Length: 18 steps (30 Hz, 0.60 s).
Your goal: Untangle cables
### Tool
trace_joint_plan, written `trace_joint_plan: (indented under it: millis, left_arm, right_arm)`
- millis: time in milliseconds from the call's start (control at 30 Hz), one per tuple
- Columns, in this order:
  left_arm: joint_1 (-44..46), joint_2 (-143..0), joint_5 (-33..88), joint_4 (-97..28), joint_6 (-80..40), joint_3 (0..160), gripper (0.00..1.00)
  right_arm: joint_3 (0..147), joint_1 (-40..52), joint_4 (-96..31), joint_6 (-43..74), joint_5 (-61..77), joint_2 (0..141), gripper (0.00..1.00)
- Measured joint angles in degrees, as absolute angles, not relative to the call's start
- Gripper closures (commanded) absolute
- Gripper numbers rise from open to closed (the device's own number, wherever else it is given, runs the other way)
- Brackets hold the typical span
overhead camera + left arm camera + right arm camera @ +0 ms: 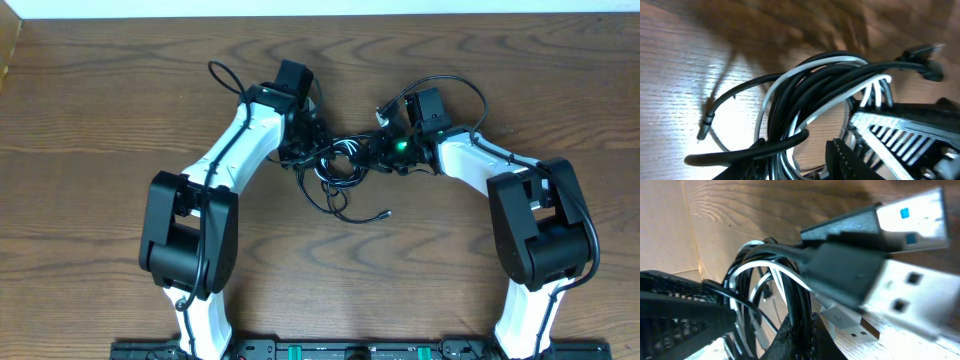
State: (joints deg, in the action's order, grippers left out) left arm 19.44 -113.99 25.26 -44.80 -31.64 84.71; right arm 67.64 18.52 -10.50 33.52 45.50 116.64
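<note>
1. Where two robot arms meet at mid-table, the cables lie in one knotted coil, black cords wound with a white one.
2. At the coil the right fingers are closed. Whether the left fingers grip anything cannot be told.
3. Risk: pulling apart while loops cross could tighten the knot, or the USB plugs could snag.

My arms are white shells with black joints: left arm at frame left, right arm at frame right. Each carries a bulky black motor block and a thin black wire. A green light glows near the right wrist. The left gripper has a black finger with pale ribs.
</note>
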Motion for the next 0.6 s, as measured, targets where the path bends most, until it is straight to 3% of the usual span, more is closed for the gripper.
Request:
trace_joint_plan:
  millis: [400, 600]
  left_arm:
    - [20.3, -114.0, 24.6, -46.0, -31.6, 84.1, 0.62]
    - [20.4, -114.0, 24.9, -46.1, -32.9, 82.2, 0.92]
  right_arm:
    - [67.6, 16.6, -9.0, 32.4, 51.5, 116.6, 0.99]
    - [67.6, 16.4, -8.4, 32.3, 53.1, 116.6, 0.99]
